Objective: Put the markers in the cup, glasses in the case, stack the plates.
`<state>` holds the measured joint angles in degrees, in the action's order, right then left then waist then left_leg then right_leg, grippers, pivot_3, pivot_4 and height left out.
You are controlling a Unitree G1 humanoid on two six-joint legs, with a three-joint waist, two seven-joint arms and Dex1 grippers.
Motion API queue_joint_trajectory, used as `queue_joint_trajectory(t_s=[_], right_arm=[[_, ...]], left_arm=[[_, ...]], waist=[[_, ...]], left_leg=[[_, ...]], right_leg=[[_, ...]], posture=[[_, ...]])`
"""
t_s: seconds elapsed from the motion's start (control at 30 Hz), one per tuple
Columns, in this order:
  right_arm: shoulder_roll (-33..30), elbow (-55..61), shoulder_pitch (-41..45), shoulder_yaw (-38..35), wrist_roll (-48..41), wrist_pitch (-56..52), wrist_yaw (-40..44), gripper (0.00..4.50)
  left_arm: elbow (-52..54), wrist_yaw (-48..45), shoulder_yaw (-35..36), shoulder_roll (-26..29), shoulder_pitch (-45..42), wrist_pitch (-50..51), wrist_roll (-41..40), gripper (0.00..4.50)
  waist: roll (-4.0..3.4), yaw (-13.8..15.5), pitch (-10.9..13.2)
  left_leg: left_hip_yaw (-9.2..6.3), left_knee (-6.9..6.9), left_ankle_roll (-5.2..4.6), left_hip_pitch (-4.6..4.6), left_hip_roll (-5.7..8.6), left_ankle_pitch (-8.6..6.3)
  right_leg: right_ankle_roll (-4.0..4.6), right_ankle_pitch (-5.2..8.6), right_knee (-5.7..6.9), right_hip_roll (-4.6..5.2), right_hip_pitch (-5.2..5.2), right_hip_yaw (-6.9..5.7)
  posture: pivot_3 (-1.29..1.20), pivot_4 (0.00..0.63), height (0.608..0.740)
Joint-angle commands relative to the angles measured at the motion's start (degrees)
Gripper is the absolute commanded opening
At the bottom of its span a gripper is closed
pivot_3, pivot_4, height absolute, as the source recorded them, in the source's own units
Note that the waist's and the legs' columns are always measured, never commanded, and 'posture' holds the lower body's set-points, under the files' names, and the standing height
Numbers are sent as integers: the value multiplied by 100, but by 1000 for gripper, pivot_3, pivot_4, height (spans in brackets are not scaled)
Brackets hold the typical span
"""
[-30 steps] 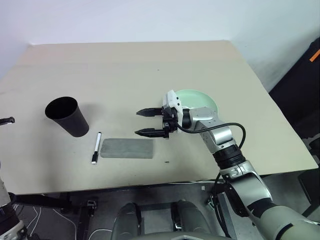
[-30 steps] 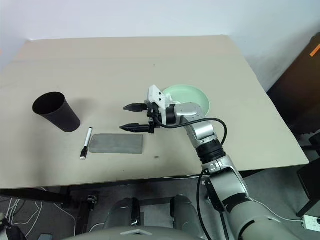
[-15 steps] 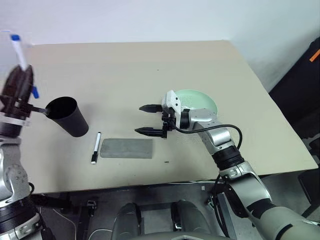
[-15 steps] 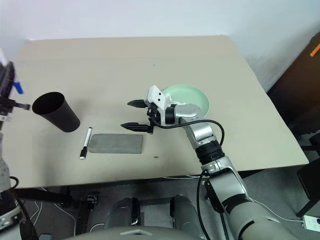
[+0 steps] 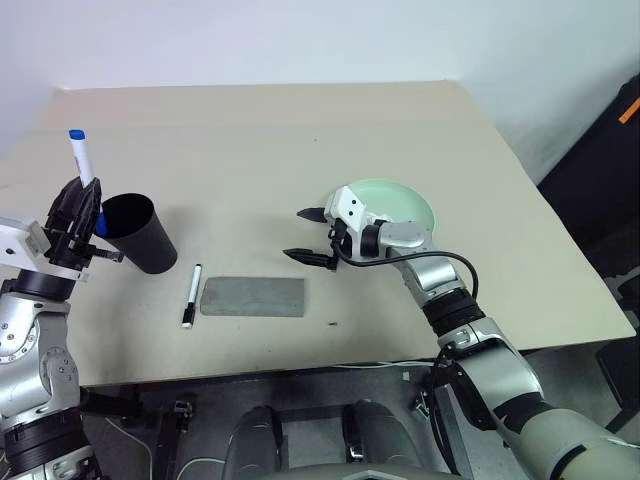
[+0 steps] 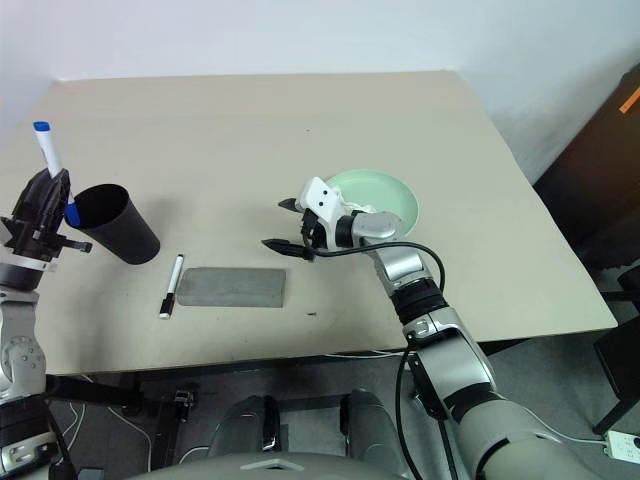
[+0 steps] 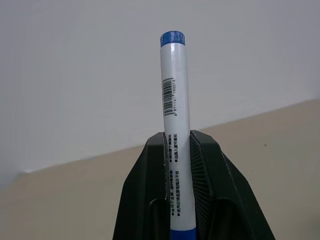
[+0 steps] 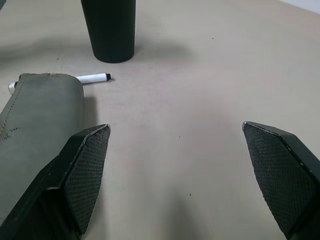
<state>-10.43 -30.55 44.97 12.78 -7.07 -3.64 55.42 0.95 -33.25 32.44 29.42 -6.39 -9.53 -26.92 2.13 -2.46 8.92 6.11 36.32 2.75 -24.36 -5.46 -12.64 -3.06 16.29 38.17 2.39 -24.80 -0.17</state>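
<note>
Beside cup (image 5: pixel 135 232), left gripper (image 5: pixel 78 215) clamps blue-capped marker (image 5: pixel 81 162) upright. Good practice: centre marker over rim, tilt tip down, release low. Right gripper (image 5: pixel 308 236) spread wide, empty, near case (image 5: pixel 253 297); black-capped marker (image 5: pixel 191 294) on table (image 5: pixel 250 140).

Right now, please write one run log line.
left gripper: holds blue marker beside cup | right gripper: open, empty
</note>
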Motion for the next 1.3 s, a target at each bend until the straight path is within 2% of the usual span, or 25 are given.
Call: queue_joint_trajectory(t_s=[0.03,0.67,0.73,0.8,1.07,1.3], right_arm=[[-22,72,178,-99,25,178,-53,4455],[-15,13,238,-100,67,246,-122,4455],[-4,-9,251,-99,68,264,-126,4500],[2,-33,257,-95,72,283,-132,4500],[13,-86,261,-103,76,328,-109,4500],[-1,-115,378,-234,-172,150,186,4500]], left_arm=[[-124,-45,47,-22,-96,-289,-69,272],[-333,-89,-56,-226,-95,-205,-318,272],[-340,-93,-70,-201,-76,-202,-318,996],[-335,-90,-78,-193,-55,-198,-322,1534],[-319,172,-22,-154,-104,-286,-156,4474],[702,440,-26,96,-22,442,-497,4474]], waist=[[0,1,0],[0,-1,0],[0,0,0],[0,1,0],[0,2,0],[0,1,0]], left_leg=[[0,0,0,0,0,0],[1,3,0,0,-1,0],[0,2,0,0,-2,0],[0,2,0,0,-2,0],[0,4,0,0,-2,0],[0,4,0,0,-2,0]], right_leg=[[0,0,0,0,0,0],[-2,-1,1,-1,1,0],[-2,-1,2,-1,1,0],[-2,-1,2,-1,1,0],[-3,-2,2,-1,1,0],[-3,-2,2,-1,1,0]], posture=[[0,150,726],[0,150,726],[0,150,726],[0,150,726],[0,150,726],[0,150,726]])
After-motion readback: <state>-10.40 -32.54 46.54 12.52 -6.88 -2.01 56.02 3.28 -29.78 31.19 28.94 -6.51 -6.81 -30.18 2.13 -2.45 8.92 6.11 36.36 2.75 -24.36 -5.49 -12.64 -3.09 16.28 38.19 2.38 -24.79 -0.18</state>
